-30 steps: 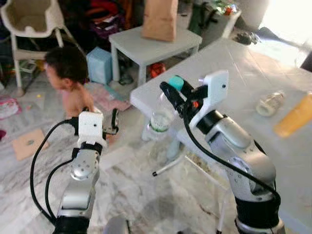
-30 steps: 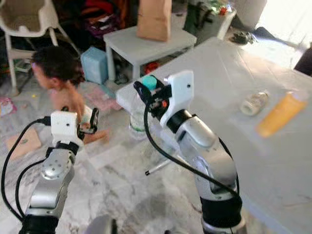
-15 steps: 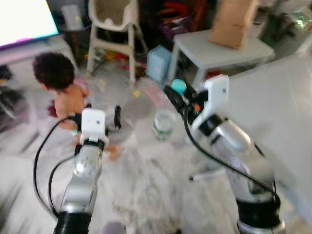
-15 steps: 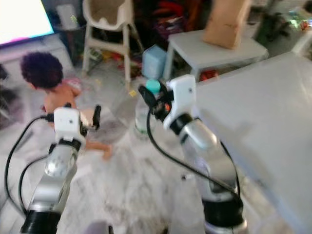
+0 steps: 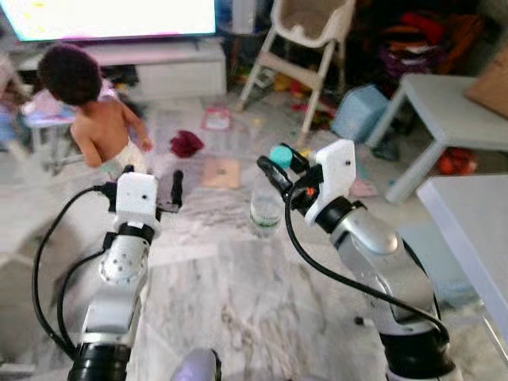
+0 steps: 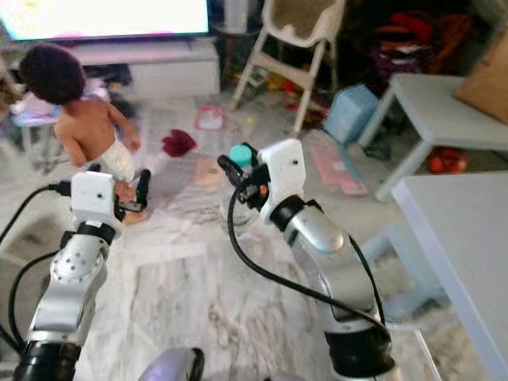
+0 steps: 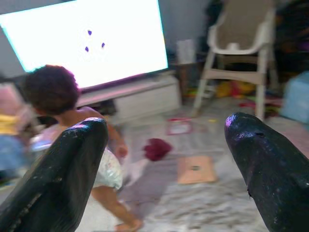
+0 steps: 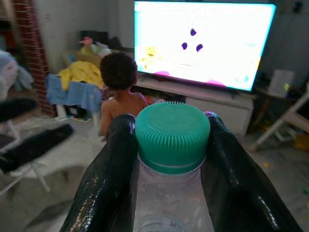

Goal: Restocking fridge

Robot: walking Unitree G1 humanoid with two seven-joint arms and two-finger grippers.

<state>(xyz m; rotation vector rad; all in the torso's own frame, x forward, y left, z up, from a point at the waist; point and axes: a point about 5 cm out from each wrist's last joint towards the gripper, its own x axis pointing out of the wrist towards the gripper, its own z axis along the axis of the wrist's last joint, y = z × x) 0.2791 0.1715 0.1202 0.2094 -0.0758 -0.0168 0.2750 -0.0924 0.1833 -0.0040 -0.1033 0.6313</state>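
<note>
No readable text, brand, number or sign shows anywhere. The clear bottle [image 8: 170, 198] held in the right claw [image 8: 170, 159] carries a label band [image 5: 265, 215], too blurred to read. The bright television screen [image 8: 203, 43] beyond that claw shows only purple, yellow and pink shapes, no letters.

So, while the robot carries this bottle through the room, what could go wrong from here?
1. A small child stands on the floor ahead on the robot's left, near the open left gripper; walking on could bump them.
2. The right gripper holds the clear bottle only at its neck under the teal cap; a jolt could make it slip.
3. Toys and a red cloth on the floor could trip the robot.
</note>
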